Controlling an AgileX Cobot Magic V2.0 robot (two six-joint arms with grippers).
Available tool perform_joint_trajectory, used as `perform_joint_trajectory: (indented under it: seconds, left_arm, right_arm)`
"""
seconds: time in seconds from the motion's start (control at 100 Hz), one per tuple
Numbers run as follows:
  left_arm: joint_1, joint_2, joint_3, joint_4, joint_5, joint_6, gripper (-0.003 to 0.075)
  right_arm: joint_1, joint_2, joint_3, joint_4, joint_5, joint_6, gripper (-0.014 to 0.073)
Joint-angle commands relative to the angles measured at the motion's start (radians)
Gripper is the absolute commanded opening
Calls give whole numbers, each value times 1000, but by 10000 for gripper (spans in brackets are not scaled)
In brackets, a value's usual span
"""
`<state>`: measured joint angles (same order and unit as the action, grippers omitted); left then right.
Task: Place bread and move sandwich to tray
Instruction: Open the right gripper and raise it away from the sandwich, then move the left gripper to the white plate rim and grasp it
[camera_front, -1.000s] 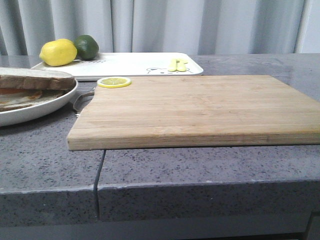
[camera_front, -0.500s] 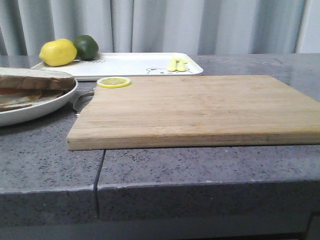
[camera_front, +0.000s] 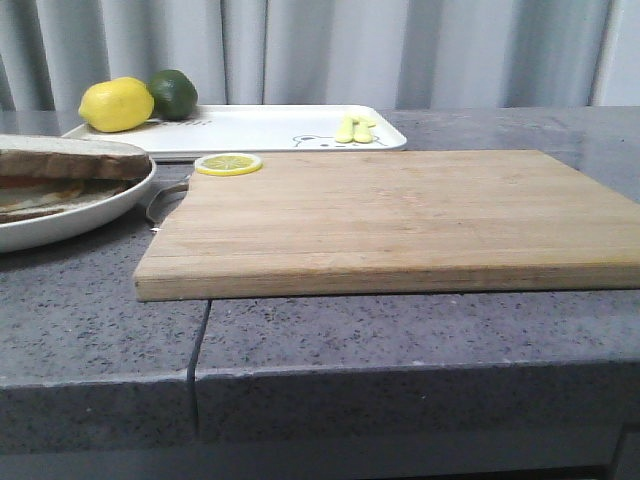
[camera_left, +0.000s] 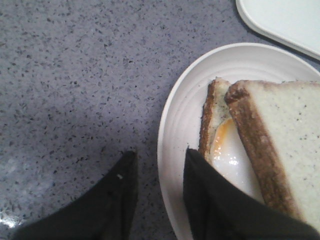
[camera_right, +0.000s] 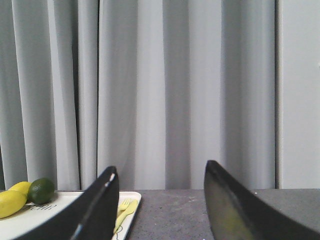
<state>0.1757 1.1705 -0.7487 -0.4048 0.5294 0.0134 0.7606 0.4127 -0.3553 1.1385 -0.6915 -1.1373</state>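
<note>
The sandwich lies in a round white dish at the table's left edge. In the left wrist view a thick bread slice with a brown crust lies offset on an egg-topped slice. My left gripper is open and straddles the dish rim, with one finger over the counter and the other over the inside of the dish. The white tray sits at the back, and its corner shows in the left wrist view. My right gripper is open and empty, raised and facing the curtain. Neither gripper shows in the front view.
A wooden cutting board fills the middle, with a lemon slice at its far left corner. A lemon, a lime and yellow-green cutlery lie on the tray. A grey curtain hangs behind.
The sandwich's lower slice looks darker in the front view, as if shaded. Nothing else has visibly moved.
</note>
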Motion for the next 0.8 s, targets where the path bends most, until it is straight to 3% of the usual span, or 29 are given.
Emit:
perform_joint_trajectory:
  seconds: [0.0, 0.79]
  left_arm:
    - [2, 5, -37, -26, -54, 2, 211]
    - [-56, 155, -37, -59, -124, 18, 211]
  right_arm:
    - [-5, 4, -24, -44, -24, -14, 401]
    - [-5, 4, -24, -42, -23, -14, 401]
